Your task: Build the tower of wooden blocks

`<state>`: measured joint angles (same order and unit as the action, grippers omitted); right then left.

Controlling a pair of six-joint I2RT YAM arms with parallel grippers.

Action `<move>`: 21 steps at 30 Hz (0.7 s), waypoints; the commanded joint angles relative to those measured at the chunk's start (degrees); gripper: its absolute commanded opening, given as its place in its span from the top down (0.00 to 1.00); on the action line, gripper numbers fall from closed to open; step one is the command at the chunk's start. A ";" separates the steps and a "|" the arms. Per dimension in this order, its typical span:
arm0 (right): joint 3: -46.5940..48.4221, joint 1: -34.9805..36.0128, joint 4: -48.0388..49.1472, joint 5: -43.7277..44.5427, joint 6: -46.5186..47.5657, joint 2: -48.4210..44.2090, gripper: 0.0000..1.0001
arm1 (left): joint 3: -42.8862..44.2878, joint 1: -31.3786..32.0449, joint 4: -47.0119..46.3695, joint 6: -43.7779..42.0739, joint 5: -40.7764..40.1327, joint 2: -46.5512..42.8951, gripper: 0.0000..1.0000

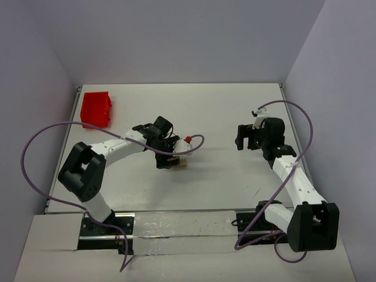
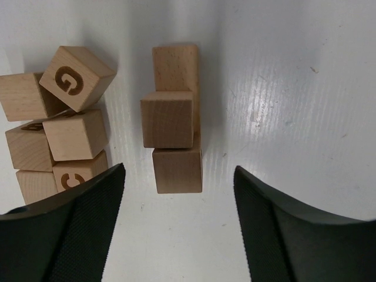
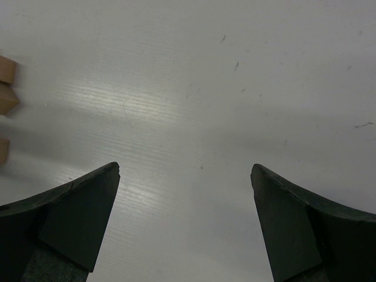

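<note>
Three plain tan cubes of the wood block tower (image 2: 173,120) line up in a column in the left wrist view, the middle one shifted a little to the left. My left gripper (image 2: 179,170) stands open just short of the nearest cube, its black fingers (image 2: 76,223) on either side and touching nothing. Left of the column sits a cluster of several lettered cubes (image 2: 61,126), one showing a G. From above, the left gripper (image 1: 167,158) hovers over the blocks (image 1: 181,163). My right gripper (image 1: 242,136) is open over bare table (image 3: 194,88), far to the right.
A red plastic bin (image 1: 96,109) stands at the back left corner. Purple cables loop beside both arms. Edges of a few cubes (image 3: 6,88) peek in at the left border of the right wrist view. White walls close in the table on three sides.
</note>
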<state>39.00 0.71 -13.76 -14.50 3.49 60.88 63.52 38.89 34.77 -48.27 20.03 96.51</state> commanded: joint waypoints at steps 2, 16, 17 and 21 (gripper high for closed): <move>2.83 -0.36 0.57 -0.36 0.12 -0.24 0.00 | 5.39 -0.13 4.99 -0.51 1.76 -3.12 0.16; 4.30 5.53 -0.48 -2.22 1.15 -0.44 0.00 | -4.11 -11.64 4.58 14.39 0.62 -29.91 0.01; 4.78 7.18 -0.68 -1.59 1.48 0.08 0.01 | -5.72 -13.04 2.71 15.99 0.65 -32.30 0.01; 7.69 15.35 -1.71 1.22 3.27 4.18 0.08 | -10.25 -17.72 -3.29 24.73 -1.39 -38.28 0.01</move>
<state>41.48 9.32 -15.05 -15.23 4.41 61.63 56.86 24.37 38.91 -35.08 19.73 62.08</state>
